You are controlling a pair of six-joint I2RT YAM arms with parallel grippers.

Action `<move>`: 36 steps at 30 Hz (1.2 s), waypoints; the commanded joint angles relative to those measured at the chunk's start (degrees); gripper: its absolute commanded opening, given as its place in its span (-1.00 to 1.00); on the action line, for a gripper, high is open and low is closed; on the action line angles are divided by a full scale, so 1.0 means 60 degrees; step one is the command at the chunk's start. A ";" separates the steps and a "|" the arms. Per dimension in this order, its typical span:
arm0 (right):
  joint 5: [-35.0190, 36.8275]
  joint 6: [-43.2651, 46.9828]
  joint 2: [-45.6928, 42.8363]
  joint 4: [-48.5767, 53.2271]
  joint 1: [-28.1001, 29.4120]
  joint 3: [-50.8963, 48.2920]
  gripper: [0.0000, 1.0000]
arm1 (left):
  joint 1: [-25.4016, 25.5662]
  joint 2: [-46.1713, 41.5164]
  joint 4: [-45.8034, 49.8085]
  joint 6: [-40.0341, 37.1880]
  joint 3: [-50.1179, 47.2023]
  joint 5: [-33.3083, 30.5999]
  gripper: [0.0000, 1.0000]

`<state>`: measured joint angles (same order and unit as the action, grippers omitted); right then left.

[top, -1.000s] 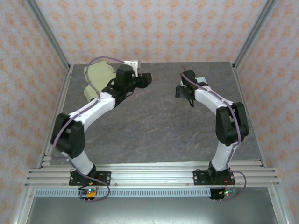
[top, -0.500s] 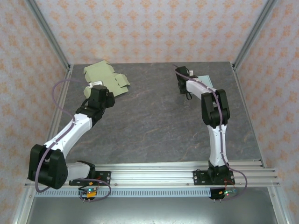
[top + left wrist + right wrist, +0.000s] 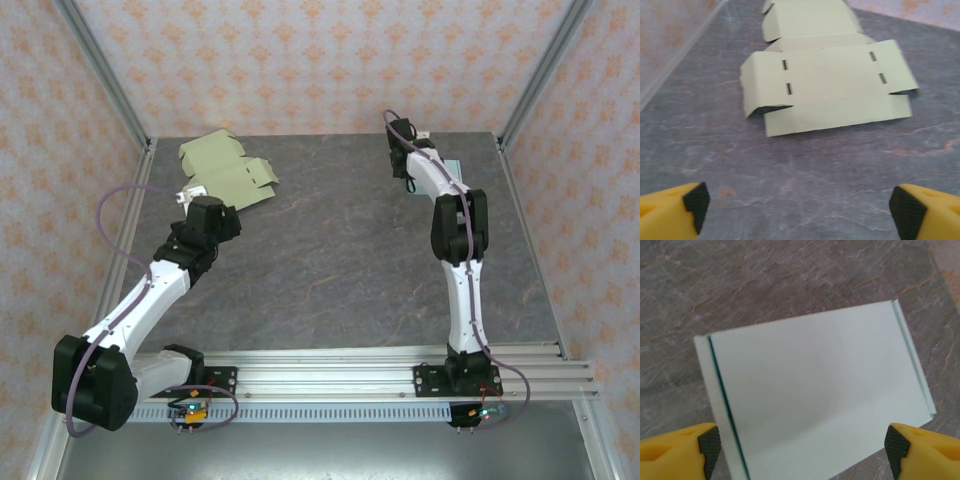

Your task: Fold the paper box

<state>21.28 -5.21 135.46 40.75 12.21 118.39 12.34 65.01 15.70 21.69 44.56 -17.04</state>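
The paper box (image 3: 827, 85) is a pale green cardboard blank with slots, lying unfolded and mostly flat at the back left of the table (image 3: 225, 168). My left gripper (image 3: 800, 205) is open and hovers just short of the blank's near edge, with bare table between its yellow fingertips (image 3: 687, 202). From above, the left gripper (image 3: 200, 202) sits in front of the box without touching it. My right gripper (image 3: 802, 445) is open above a pale blue-white flat box (image 3: 815, 390), its fingertips near that box's two ends.
The right gripper (image 3: 404, 133) reaches to the back of the dark marbled table (image 3: 330, 270), near the rear wall. The pale box (image 3: 452, 168) lies at the back right. Metal frame posts stand at both back corners.
The left arm pulled back from over the paper box toward the near left and its jaws opened wide. The right arm stretched farther toward the back wall.
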 commanded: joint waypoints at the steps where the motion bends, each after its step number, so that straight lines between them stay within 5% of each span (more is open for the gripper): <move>1: -0.0934 -0.0143 -0.1517 0.0154 0.0183 -0.0450 0.73 | -0.0217 0.0252 0.1407 0.1597 0.0656 -0.1413 1.00; 7: -0.4233 -0.0750 -0.3554 -0.1574 0.0322 -0.2907 0.66 | -0.1428 0.2660 0.3188 0.2040 0.3127 -0.0116 1.00; 16: -0.6684 -0.1855 -0.4560 -0.3180 0.0990 -0.4373 0.61 | -0.3555 0.6133 0.3677 0.1555 0.5692 0.3264 1.00; 21: -0.7623 -0.3629 -0.5177 -0.5288 0.1175 -0.5774 0.57 | -0.3884 0.6512 0.2058 0.2610 0.5058 0.4402 1.00; 26: -0.7519 -0.2462 -0.5296 -0.4608 0.1278 -0.5844 0.51 | -0.3984 0.6830 -0.0108 0.4945 0.4378 0.5553 1.00; 36: -0.6973 -0.1852 -0.6327 -0.4087 0.1291 -0.7156 0.52 | -0.4004 0.7229 -0.5470 0.9559 0.2318 0.4193 1.00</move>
<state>-22.26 -17.58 99.96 15.62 19.84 77.25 -11.46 106.00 -2.35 68.53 59.59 11.22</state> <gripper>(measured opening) 0.758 0.998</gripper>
